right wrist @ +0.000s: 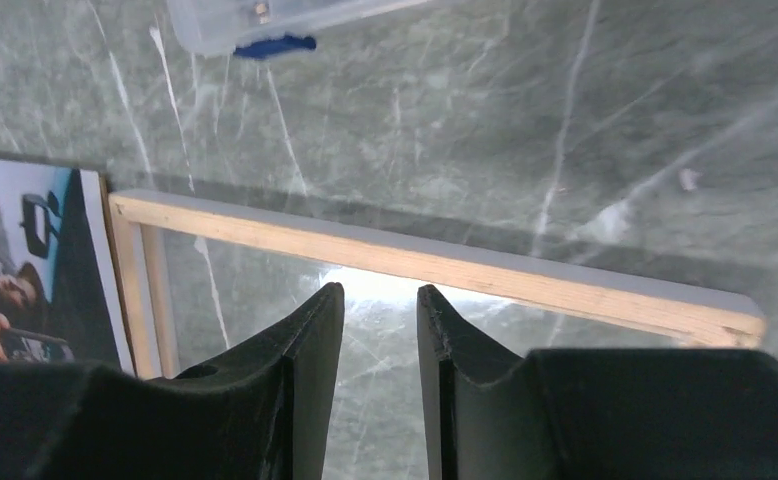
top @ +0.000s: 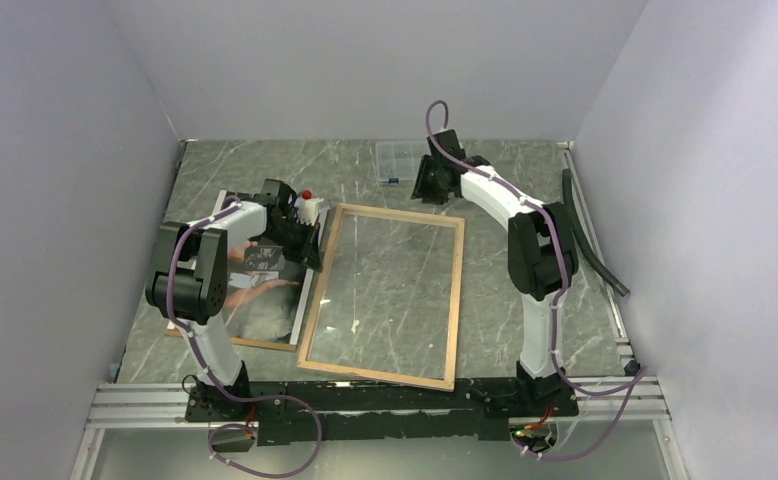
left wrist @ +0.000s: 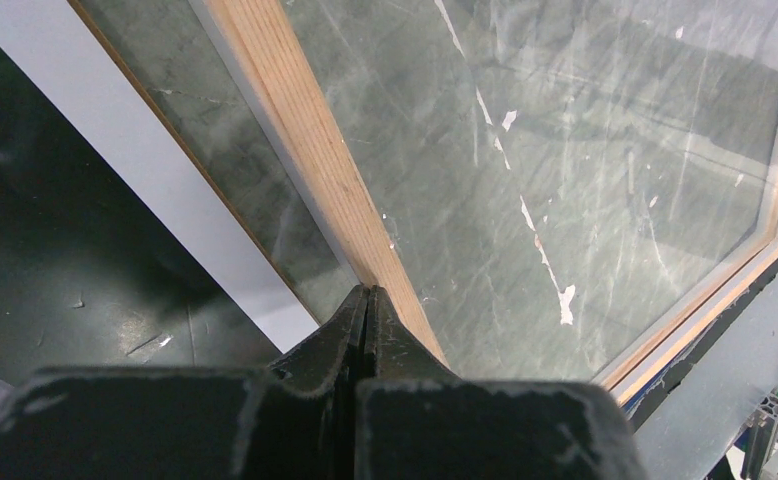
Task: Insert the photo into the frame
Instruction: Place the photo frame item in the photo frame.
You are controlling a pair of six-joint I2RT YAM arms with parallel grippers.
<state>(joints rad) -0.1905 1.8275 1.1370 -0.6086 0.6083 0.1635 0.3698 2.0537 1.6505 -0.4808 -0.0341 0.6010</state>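
Note:
The frame lies flat mid-table, light wood back up, with its clear pane showing the marble. The photo lies picture-up to its left, partly under my left arm. My left gripper is shut and empty. In the left wrist view its tips sit at the outer edge of the frame's left wooden rail, with the photo's white border beside it. My right gripper is open and empty, hovering just beyond the frame's far rail; the top view shows it there.
A brown backing board lies under the photo. A clear compartment box stands at the back, also in the right wrist view. A small white object with a red cap stands by the left gripper. A black hose runs along the right wall.

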